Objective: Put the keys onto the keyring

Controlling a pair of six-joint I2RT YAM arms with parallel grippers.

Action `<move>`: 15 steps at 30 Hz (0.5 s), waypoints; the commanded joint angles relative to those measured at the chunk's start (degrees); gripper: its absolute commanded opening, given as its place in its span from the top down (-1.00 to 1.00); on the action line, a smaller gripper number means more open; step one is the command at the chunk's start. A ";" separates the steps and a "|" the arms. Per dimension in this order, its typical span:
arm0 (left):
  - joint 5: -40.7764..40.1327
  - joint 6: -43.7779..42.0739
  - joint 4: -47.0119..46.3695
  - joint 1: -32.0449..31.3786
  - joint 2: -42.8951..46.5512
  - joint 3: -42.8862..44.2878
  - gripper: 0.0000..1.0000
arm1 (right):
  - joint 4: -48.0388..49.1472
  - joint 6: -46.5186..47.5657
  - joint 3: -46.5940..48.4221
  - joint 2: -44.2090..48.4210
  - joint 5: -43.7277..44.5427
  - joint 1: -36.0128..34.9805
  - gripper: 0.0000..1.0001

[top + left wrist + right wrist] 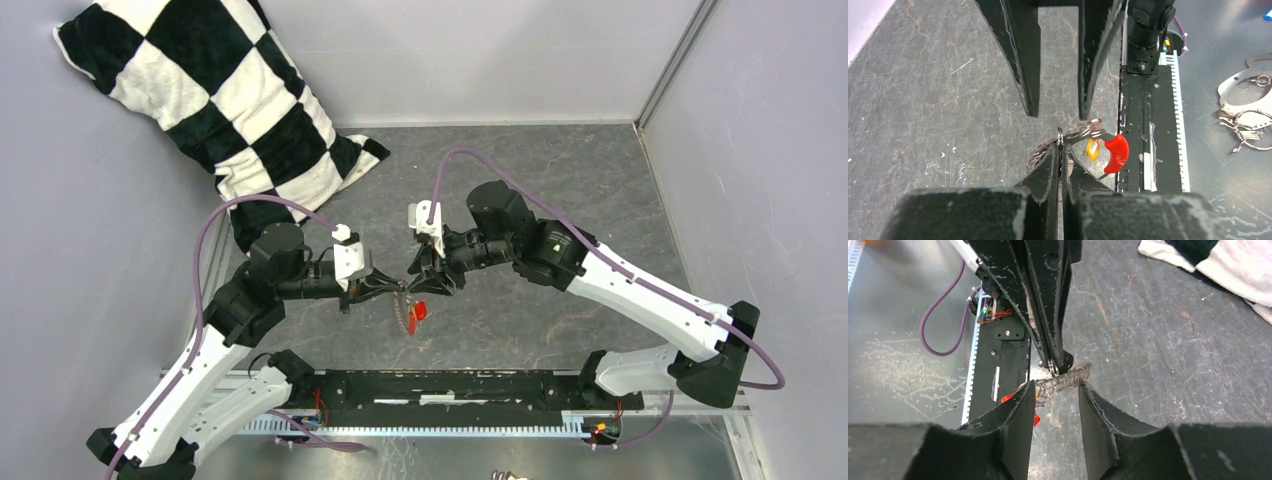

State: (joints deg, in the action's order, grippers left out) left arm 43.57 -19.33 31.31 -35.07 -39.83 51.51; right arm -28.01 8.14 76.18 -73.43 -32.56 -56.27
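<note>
While left jaws pinch keyring (pixel 1077 130) tight, right jaws gape astride coil; close gently, avoid dangling yellow key (pixel 1092 148).

Left gripper (pixel 399 288) and right gripper (pixel 419 280) tip to tip at centre, keyring (pixel 404 312) filling the gap between. Pillow (pixel 230 110) blocks far-left corner. Table (pixel 570 170) bare far right, up to wall (pixel 760 150).

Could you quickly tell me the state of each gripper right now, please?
Left gripper: closed, pinching the keyring.
Right gripper: open, holding nothing, with its fingertips close to the keyring.
</note>
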 commanded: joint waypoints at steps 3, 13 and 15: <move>1.33 -1.76 -1.00 0.09 -0.25 3.07 0.96 | 0.11 3.72 2.50 -0.07 0.93 -1.48 0.16; 2.21 -2.20 -0.33 0.08 -0.57 3.11 0.96 | 1.03 3.64 3.62 -1.25 -0.52 -1.96 0.30; 2.18 -2.22 -0.40 0.09 -0.60 3.07 0.96 | 1.55 3.38 3.67 -1.47 -0.69 -2.11 0.32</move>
State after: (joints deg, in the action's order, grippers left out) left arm 43.92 -19.38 31.66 -35.07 -40.38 52.01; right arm -29.12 11.03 77.03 -74.37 -32.34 -57.78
